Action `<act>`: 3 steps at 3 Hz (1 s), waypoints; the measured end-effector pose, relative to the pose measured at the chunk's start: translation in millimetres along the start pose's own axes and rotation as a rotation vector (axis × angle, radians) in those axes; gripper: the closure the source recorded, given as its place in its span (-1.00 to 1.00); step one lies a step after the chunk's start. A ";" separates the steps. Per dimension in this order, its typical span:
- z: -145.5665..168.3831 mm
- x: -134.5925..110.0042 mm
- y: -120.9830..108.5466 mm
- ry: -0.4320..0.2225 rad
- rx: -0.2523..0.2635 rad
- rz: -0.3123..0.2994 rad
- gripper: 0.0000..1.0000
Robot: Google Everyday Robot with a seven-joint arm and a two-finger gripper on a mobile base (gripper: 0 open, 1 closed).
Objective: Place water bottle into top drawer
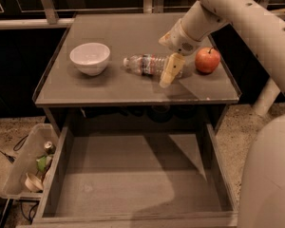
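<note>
The water bottle [145,64], clear with a white cap and a red-and-blue label, lies on its side in the middle of the grey tabletop [123,30], cap pointing left. My gripper [169,71] comes down from the upper right and sits at the bottle's right (bottom) end, its cream-coloured front part crossing in front of the bottle. The bottle rests on the table. The top drawer [133,186] is pulled wide open below the table's front edge, with a bare grey bottom.
A white bowl [90,57] stands left of the bottle. A red apple [207,60] sits just right of the gripper. A clear plastic bin of trash [26,167] stands on the floor left of the drawer. My arm fills the right side.
</note>
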State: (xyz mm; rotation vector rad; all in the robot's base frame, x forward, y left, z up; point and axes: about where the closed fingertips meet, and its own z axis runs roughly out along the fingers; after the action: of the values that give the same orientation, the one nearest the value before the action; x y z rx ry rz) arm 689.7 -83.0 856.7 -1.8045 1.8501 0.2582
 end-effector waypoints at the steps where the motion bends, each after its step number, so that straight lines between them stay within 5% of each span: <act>1: 0.7 2.3 -0.3 -0.001 -0.003 0.009 -0.79; 3: 0.8 2.3 -0.3 -0.001 -0.003 0.009 0.14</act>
State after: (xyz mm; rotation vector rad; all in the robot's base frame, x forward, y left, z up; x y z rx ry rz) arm 690.2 -84.6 855.0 -1.7988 1.8581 0.2654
